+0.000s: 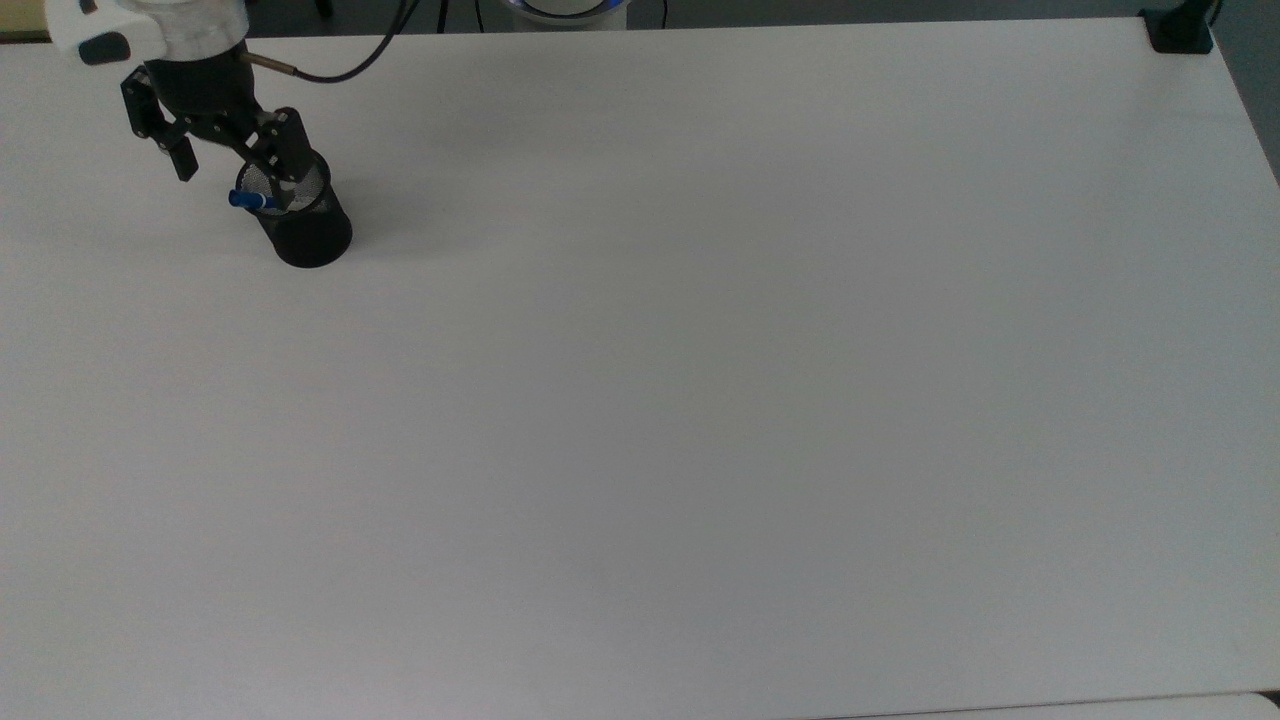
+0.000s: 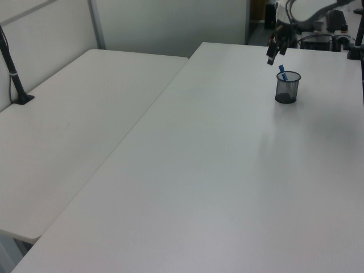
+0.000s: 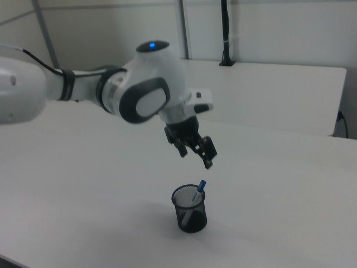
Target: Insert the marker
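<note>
Now the gripper [image 3: 196,155] hangs above the black mesh cup [image 3: 189,210], its two fingers spread wide apart and gripping nothing, clear of the cup's rim in the right view. Below it, the marker [image 3: 197,192] stands inside the cup, leaning against the rim with its blue cap poking out above the top. In the top view, that blue end [image 1: 241,200] juts past the cup's left edge. Cup and marker sit on the white table [image 1: 700,350], near its far corner in the left view
</note>
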Robot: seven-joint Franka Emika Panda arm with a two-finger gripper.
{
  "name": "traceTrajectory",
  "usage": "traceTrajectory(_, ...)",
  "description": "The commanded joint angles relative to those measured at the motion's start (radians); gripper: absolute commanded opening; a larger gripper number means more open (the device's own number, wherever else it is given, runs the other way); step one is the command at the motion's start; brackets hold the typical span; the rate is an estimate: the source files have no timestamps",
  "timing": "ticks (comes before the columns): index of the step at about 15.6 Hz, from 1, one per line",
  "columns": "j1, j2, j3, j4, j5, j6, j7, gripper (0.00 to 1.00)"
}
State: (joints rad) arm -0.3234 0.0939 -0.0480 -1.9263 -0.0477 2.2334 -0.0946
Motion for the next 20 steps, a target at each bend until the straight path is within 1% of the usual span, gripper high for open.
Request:
traceTrajectory(1,0.055,-0.023,0.011,0.160,0.025,-0.248,0.007,1.00)
traceTrajectory(3,0.095,-0.023,0.011,0.223,0.037,-0.340,0.007,1.00)
traceTrajectory(6,0.158,-0.026,0.013,0.289,0.052,-0.483,0.009,1.00)
traceTrajectory(9,0.202,-0.055,0.013,0.311,0.057,-0.583,0.009,1.00)
traceTrajectory(12,0.210,-0.080,0.011,0.311,0.098,-0.606,0.009,1.00)
traceTrajectory(14,0.213,-0.079,0.014,0.311,0.098,-0.606,0.015,1.00)
traceTrajectory(16,0.225,-0.077,0.033,0.311,0.085,-0.598,0.041,1.00)
traceTrajectory(17,0.246,-0.072,0.037,0.310,0.075,-0.597,0.042,1.00)
traceTrajectory(20,0.297,-0.063,0.037,0.302,0.043,-0.601,0.055,1.00)
